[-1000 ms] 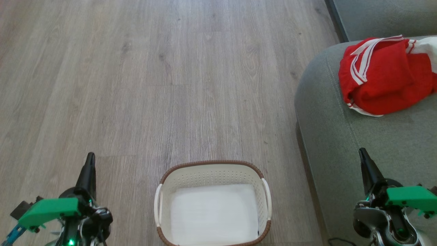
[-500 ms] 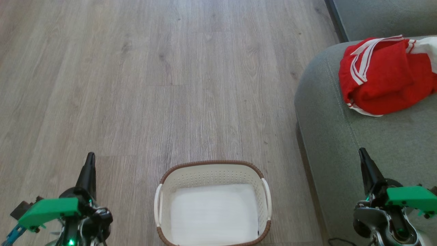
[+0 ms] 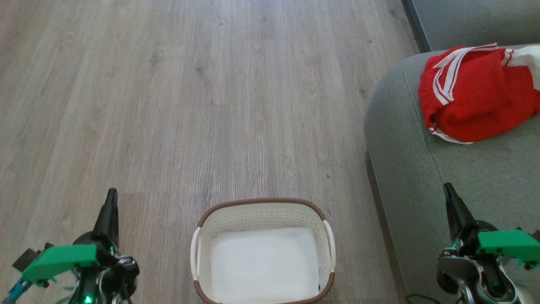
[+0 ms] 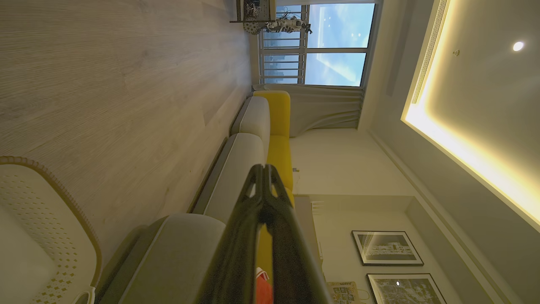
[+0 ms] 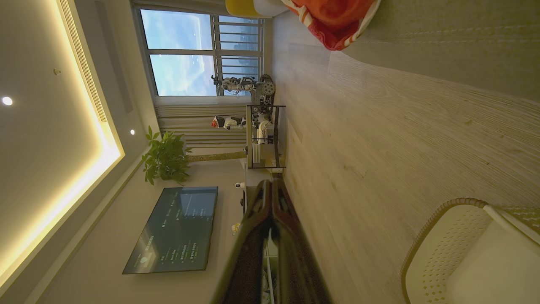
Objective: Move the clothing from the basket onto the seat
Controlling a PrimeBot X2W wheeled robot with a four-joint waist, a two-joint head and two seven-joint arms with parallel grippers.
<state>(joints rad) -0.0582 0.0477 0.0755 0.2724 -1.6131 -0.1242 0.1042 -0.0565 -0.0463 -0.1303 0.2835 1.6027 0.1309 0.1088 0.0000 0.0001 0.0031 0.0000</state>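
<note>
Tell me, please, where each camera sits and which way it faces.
Head view: on the head, looking down at floor, basket and the seat bearing the clothing; left gripper and right gripper at bottom corners.
Left wrist view: left wrist, rolled sideways, facing along the seat to a window; own shut fingers central.
Right wrist view: right wrist, rolled sideways, facing a television; own shut fingers central.
Both wrist views share basket and clothing.

The head camera looks steeply down from above; each wrist camera, rolled sideways, sights level past its jaws. All share the basket (image 3: 262, 205), between the jaw pairs, and the seat (image 3: 413, 177).
</note>
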